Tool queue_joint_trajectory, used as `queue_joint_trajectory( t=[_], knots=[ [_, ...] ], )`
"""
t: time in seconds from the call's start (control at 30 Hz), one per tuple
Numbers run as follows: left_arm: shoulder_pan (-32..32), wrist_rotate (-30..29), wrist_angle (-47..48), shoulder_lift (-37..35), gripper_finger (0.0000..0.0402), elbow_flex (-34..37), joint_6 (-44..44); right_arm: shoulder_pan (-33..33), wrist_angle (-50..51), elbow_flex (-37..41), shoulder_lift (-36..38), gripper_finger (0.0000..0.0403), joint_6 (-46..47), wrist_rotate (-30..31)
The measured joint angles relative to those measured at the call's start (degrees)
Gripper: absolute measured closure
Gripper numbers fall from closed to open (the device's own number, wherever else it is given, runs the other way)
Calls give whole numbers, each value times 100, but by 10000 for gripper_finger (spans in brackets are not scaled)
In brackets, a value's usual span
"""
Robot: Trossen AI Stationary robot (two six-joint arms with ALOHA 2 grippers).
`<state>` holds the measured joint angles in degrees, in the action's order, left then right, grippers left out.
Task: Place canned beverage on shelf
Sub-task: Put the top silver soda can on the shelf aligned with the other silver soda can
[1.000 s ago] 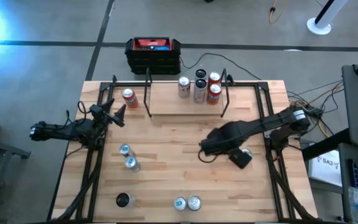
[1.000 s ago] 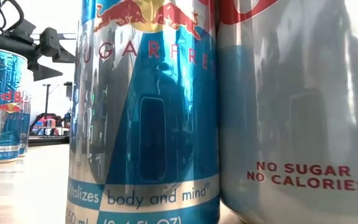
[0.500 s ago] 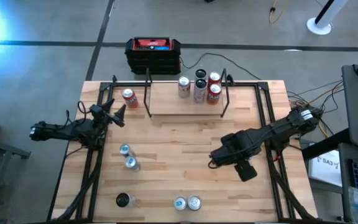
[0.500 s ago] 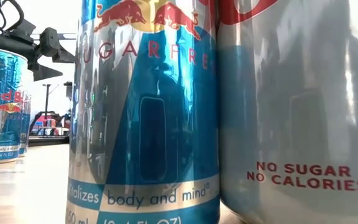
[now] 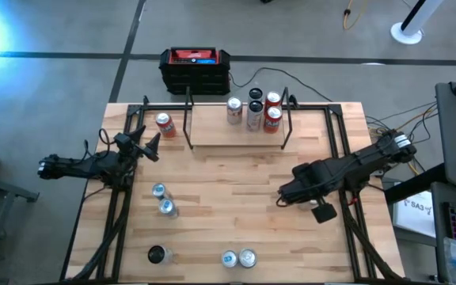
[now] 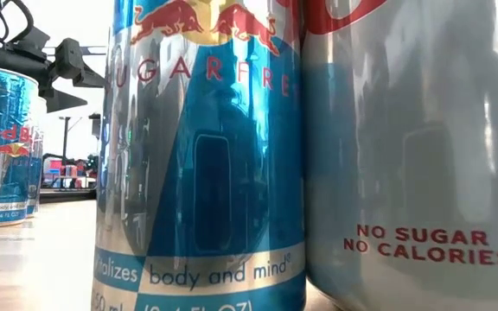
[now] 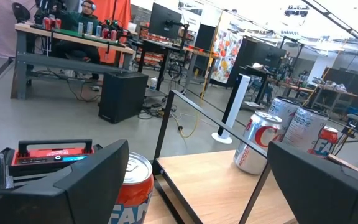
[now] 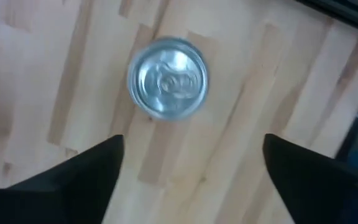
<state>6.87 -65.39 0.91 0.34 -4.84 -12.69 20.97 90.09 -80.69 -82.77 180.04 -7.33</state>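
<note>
1. Shelf (image 5: 236, 131): we find the low rack with its light wood board and thin black posts at the far middle of the table (image 5: 212, 206). Five cans (image 5: 254, 111) stand grouped on its right part.
2. Red can (image 5: 164, 124): we note it upright on the table just outside the shelf's left post; the left wrist view shows it (image 7: 132, 186) close ahead of that arm's fingers.
3. Right gripper (image 5: 285, 192): we place it low over the table's right half, fingers spread wide, holding nothing. Its wrist view looks straight down on a silver can top (image 8: 167, 78), which stands free on the wood beyond the fingertips.
4. Left gripper (image 5: 147, 143): we place it at the table's left edge, near the red can, fingers wide apart and empty.
5. Loose cans: two blue-topped (image 5: 161, 199) at left centre, one dark (image 5: 157, 255) at the near left, and a pair (image 5: 238, 258) at the near edge.
6. Black box with red top (image 5: 195, 67): on the floor beyond the table.
</note>
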Motion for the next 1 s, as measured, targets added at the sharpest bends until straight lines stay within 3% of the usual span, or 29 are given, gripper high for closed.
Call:
queue_joint_trajectory(
  t=[0.1,0.27,1.0],
  knots=[
    [-2,0,0,0,33,0,0,0,-14,196,-6,7,-1,148],
    [-2,0,-2,0,33,0,0,-28,-50,541,-18,3,-2,438],
    [-2,0,-2,0,33,0,0,-175,-856,1452,-16,3,-3,243]
  ],
)
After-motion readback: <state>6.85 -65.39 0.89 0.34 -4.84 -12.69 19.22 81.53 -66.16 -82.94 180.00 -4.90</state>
